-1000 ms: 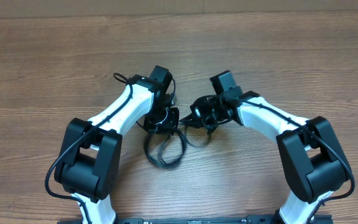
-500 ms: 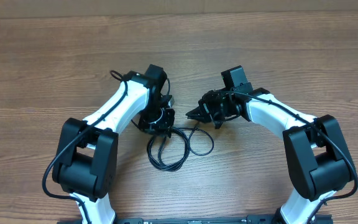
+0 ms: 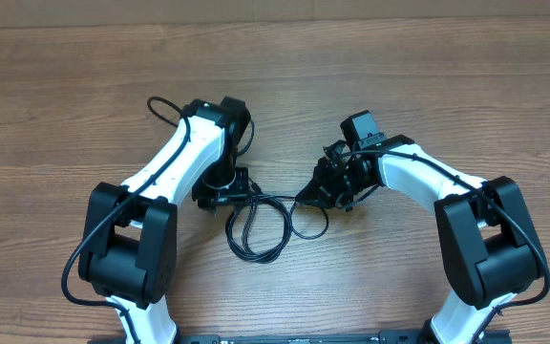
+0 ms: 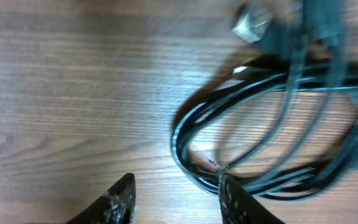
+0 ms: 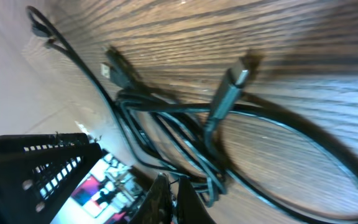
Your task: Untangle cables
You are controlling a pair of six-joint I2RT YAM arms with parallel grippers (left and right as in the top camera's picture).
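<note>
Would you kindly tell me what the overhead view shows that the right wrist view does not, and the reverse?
Only overhead: both arms, with the left end effector and right end effector flanking the looped cables. Only right wrist: the cable ends close up, a larger plug near the middle and a smaller plug further left. Both: the black cables lying in overlapping loops on the wooden table.

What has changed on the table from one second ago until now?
The left gripper moved left, away from the right gripper, which shifted slightly toward the robot's base. The cables still lie spread in open loops. The left jaws stand open; whether the right holds a strand is unclear. The cables stayed on the table.
</note>
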